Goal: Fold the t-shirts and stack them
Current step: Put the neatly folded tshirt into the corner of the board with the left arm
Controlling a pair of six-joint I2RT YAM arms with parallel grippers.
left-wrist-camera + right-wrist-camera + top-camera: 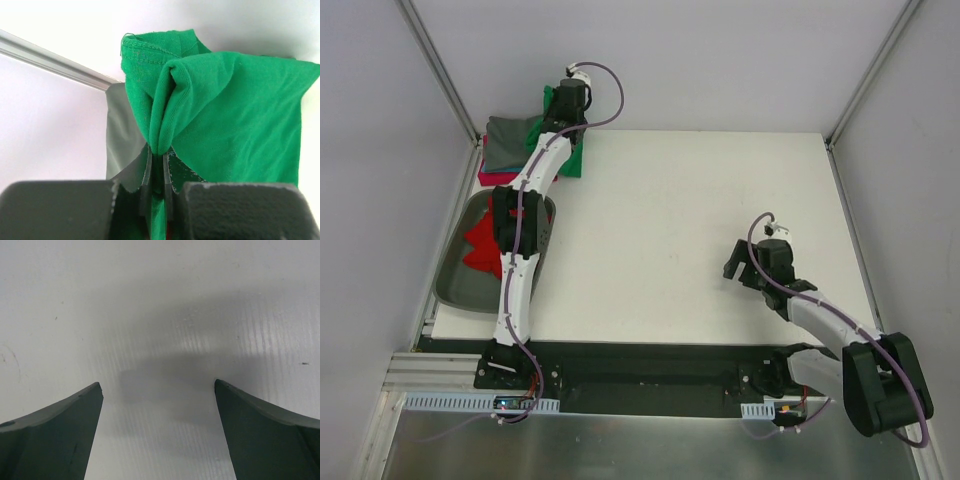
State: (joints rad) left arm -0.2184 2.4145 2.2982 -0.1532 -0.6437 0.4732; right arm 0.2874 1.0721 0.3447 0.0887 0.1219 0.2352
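Left gripper [157, 157] is clamped tight on a bunched fold of the green shirt [230, 115], at the far-left corner of the table [700, 220], beside the grey shirt [505, 135]. Red shirt [477, 245] lies in the tray [455, 290]. Right gripper [157, 385] is spread wide, holding nothing, over the table.

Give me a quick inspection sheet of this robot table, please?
Surface: white table, lightly scuffed.
Job's things: green t-shirt bunched, beside folded grey t-shirt; red t-shirt crumpled in grey tray.
Clutter: grey tray at left edge.
Grippers: left gripper shut on green t-shirt; right gripper open, holding nothing, above table.
Cables: purple cables along both arms.
Surroundings: white walls, metal frame posts.
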